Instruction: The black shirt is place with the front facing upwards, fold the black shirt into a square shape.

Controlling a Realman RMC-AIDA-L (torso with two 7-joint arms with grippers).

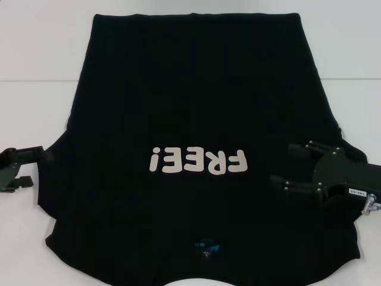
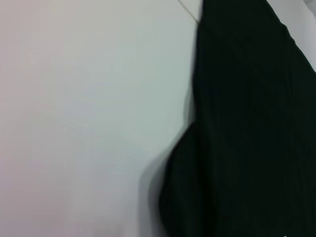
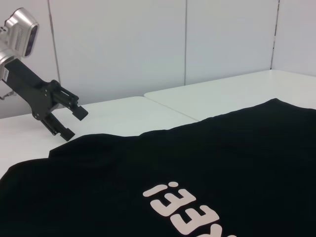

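The black shirt (image 1: 190, 107) lies spread flat on the white table (image 1: 36, 59), front up. Its white "FREE!" letters (image 1: 198, 161) and small blue-green neck label (image 1: 206, 246) are toward my side. My left gripper (image 1: 34, 168) is open just off the shirt's left sleeve edge, holding nothing. It also shows in the right wrist view as the left gripper (image 3: 77, 123), raised a little above the table beside the cloth. My right gripper (image 1: 281, 164) is open over the right sleeve area, nothing between its fingers. The left wrist view shows only the shirt's edge (image 2: 247, 128) on the table.
A seam between table panels (image 1: 36, 80) runs across the far part of the white surface. Pale wall panels (image 3: 148, 44) stand behind the table. Bare tabletop (image 2: 74, 123) lies to both sides of the shirt.
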